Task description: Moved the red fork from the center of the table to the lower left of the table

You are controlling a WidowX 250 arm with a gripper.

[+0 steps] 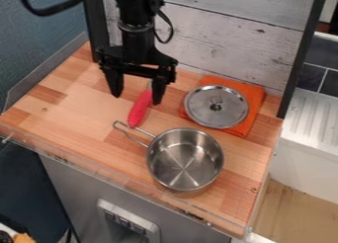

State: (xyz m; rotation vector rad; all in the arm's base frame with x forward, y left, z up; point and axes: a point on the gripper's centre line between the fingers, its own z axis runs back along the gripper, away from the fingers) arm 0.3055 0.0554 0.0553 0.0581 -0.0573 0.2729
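Camera view. Gripper [137, 95], one: fingers spread wide, nothing held, presumably to straddle the fork. Fork [139, 110], red: on the table [79, 100], beneath the gripper, handle end by the pot's handle [130, 133]. Pot [185, 160]: upright, nearer the camera than the gripper. Lid [210, 107]: beside the gripper, borne by an orange cloth [253, 93].

A black robot gripper [137, 93] hangs from the top edge, fingers apart, over a red-handled fork [139, 108] on a wooden bench [82, 106]. At center right, a metal lid [216, 106] rests on an orange cloth [252, 95]; below it sits a steel pot [185, 159].
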